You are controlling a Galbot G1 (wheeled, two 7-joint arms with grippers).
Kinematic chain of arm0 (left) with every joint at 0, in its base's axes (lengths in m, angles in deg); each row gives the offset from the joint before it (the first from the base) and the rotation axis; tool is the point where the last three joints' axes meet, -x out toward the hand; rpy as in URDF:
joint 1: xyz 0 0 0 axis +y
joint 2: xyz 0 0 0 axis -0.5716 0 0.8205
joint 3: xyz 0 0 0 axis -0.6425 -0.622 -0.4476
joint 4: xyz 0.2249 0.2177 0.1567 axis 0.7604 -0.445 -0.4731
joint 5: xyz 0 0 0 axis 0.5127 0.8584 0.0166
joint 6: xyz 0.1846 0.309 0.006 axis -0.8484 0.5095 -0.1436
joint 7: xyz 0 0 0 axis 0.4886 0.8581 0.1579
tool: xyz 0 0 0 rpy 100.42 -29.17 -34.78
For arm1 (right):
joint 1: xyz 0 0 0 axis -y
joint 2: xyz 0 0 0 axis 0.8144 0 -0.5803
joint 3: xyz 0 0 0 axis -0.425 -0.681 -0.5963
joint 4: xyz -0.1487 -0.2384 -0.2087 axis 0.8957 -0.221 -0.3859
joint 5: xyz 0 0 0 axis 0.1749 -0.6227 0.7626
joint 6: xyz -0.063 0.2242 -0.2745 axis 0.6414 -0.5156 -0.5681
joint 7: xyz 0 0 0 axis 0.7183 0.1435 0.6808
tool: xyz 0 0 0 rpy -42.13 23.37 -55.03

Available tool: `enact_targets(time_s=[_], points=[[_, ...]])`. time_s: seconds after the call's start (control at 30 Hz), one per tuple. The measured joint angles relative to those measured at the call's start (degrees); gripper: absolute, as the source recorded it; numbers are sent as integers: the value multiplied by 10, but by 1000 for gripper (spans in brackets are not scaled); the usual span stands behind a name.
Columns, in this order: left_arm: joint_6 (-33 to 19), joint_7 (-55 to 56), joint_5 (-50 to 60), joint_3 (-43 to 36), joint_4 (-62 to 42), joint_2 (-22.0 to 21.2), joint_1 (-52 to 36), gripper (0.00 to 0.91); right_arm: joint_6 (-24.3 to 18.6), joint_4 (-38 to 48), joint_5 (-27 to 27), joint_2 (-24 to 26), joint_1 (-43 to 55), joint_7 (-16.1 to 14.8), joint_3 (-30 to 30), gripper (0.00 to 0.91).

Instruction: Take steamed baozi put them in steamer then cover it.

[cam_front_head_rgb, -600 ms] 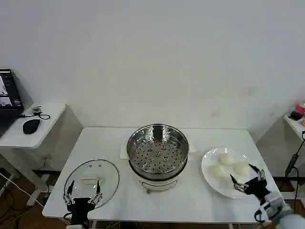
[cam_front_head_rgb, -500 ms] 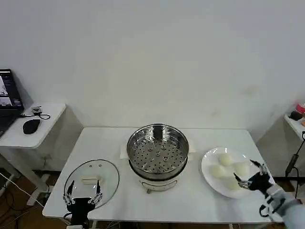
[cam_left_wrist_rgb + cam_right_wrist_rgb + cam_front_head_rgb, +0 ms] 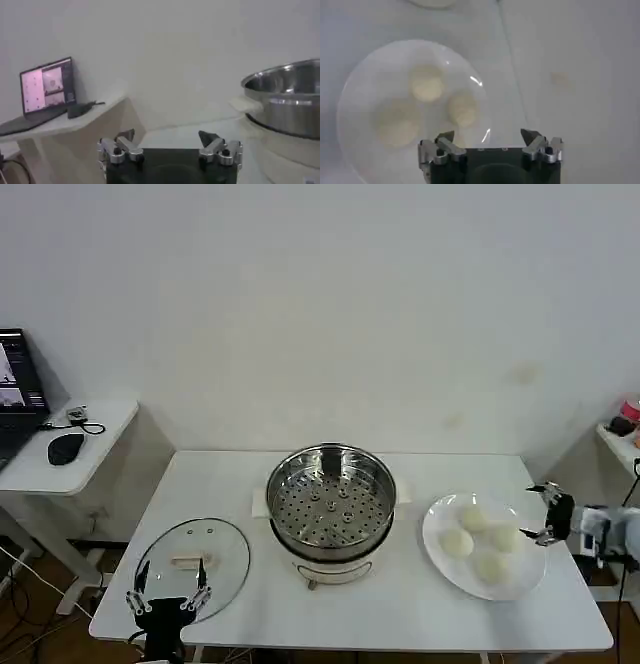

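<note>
Right now, the right gripper [image 3: 546, 514], jaws spread wide and empty, is hovering just right of the baozi [image 3: 478, 539] at the frame's lower right, the nearer arm.

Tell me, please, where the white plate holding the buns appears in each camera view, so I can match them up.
Head view: white plate sits on the table, to the right of the steamer.
Left wrist view: not in it.
Right wrist view: plate rim beyond the open right gripper.
Shared landmark: the steamed baozi on the plate.
</note>
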Motion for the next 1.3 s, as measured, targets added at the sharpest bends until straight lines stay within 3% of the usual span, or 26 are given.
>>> enact_targets(time_s=[0.27, 0.53, 1.0, 1.3], points=[[-5, 0, 11, 1, 5, -6, 0, 907, -11, 108, 32, -37, 177, -42, -179, 907], [-6, -1, 15, -1, 7, -6, -9, 907, -17, 183, 47, -82, 262, -54, -290, 907], [-7, -1, 18, 1, 0, -6, -19, 907, -22, 265, 75, -147, 323, -54, -370, 907], [-7, -1, 20, 2, -2, -6, -20, 907, -18, 284, 84, -160, 332, -58, -392, 786]])
